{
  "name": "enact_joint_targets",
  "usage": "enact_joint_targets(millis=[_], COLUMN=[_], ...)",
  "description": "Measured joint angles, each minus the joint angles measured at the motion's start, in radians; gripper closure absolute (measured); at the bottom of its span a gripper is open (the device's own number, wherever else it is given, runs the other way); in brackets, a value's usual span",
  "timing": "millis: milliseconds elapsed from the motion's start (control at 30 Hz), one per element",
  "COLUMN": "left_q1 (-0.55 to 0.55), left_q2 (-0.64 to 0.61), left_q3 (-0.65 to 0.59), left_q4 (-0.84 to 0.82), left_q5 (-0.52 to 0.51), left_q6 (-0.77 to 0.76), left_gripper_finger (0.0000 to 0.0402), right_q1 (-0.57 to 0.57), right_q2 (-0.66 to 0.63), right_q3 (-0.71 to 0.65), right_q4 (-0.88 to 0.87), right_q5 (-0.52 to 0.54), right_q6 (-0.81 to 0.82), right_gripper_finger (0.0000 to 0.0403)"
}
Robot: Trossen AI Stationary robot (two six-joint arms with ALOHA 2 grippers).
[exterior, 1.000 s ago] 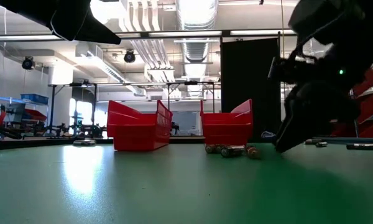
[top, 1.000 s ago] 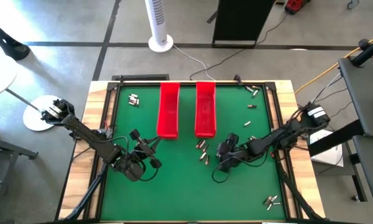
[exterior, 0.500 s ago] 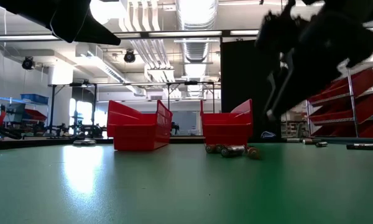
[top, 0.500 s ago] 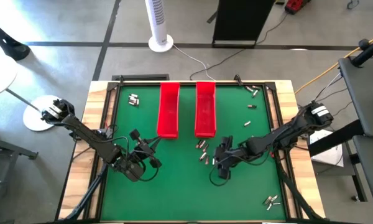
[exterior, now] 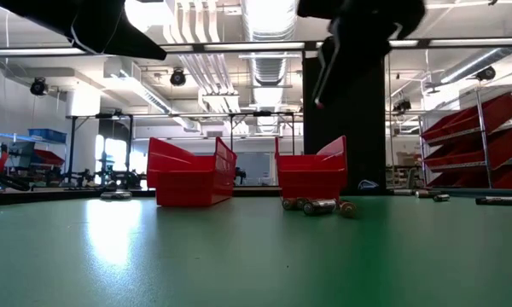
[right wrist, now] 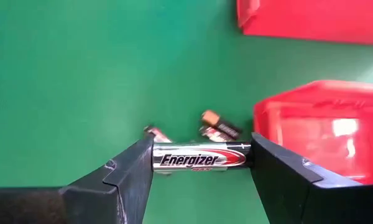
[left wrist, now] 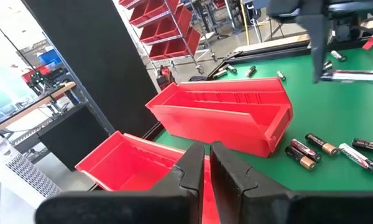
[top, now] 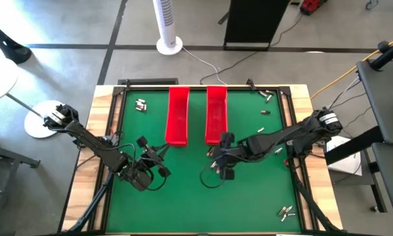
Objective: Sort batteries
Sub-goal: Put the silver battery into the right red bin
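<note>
**Operator:** While I look down from the high view, I have the right gripper (top: 225, 172) out over the middle of the green table (top: 183, 196), just off the near end of the right-hand red tray (top: 216, 115). In its own wrist view its two fingers (right wrist: 121, 177) are clamped end to end on one battery (right wrist: 201, 157), silver and black with a red tip, held lengthwise between the pads and clear of the felt.

**Observer:** And the rest of the batteries?

**Operator:** A small loose cluster (top: 213, 156) lies on the table near that tray's near end, beneath and beside the raised gripper; the low view shows them (exterior: 317, 205) lying on their sides in front of the tray. A few more are scattered near the far right corner (top: 266, 95), a small group near the far left corner (top: 141, 104), and some by the near right corner (top: 287, 211).

**Observer:** The other arm?

**Operator:** My left gripper (top: 162, 152) waits above the left half of the table, near the near end of the left-hand red tray (top: 177, 115). Its fingers (left wrist: 227, 168) are pressed together with nothing between them. From its wrist I see both trays ahead, side by side but apart.
</note>
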Motion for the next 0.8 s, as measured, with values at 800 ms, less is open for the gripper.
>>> enact_joint_targets(millis=[800], left_q1=[0.0], left_q2=[0.0], left_q3=[0.0], left_q4=[0.007], left_q5=[-0.001], left_q6=[0.016], left_gripper_finger=[0.0393], right_q1=[-0.412], right_q2=[0.263], right_q3=[0.206], right_q4=[-0.195], right_q5=[-0.215], right_q6=[-0.335], right_gripper_finger=[0.0173])
